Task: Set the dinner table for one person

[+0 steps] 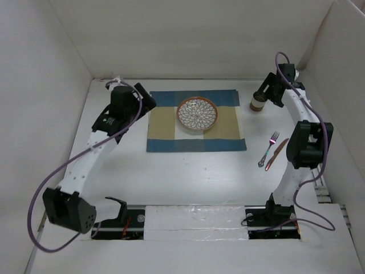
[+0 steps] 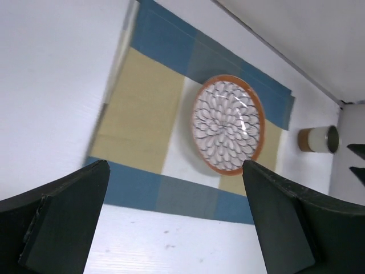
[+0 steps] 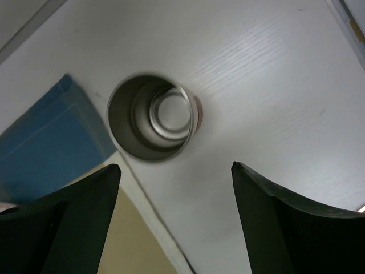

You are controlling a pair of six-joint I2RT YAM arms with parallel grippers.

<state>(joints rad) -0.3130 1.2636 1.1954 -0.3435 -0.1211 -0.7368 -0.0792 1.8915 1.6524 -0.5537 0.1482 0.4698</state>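
Currently the right gripper (image 3: 175, 165) hangs over the cup (image 3: 153, 117), fingers spread wide and holding nothing. The cup stands upright on the bare dinner table (image 1: 188, 177), just off the placemat (image 1: 165, 134) corner, at about 2 o'clock from the plate (image 1: 197, 113). Wrist view looks straight down into its steel interior.

The left gripper (image 2: 175, 165) is also released and empty, at 9 o'clock of the plate over the placemat's left edge. The plate sits on the placemat, toward its 12 o'clock side.

The fork (image 1: 268, 149) and knife (image 1: 276, 153) lie side by side on the table at 4 o'clock from the plate, off the placemat and near the right arm.

Judgement: the cup does not look placed yet, so the step in hand is grasping it with the right arm and moving it in to the placemat corner.

- Come straight down before closing; a sideways move risks clipping the rim and tipping the cup.
- The cutlery is flat and thin, with fork and knife close together. Come down with the fingers across one handle only, so the other is not dragged.
- Fork probably to 9 o'clock of the plate, knife to 3 o'clock.
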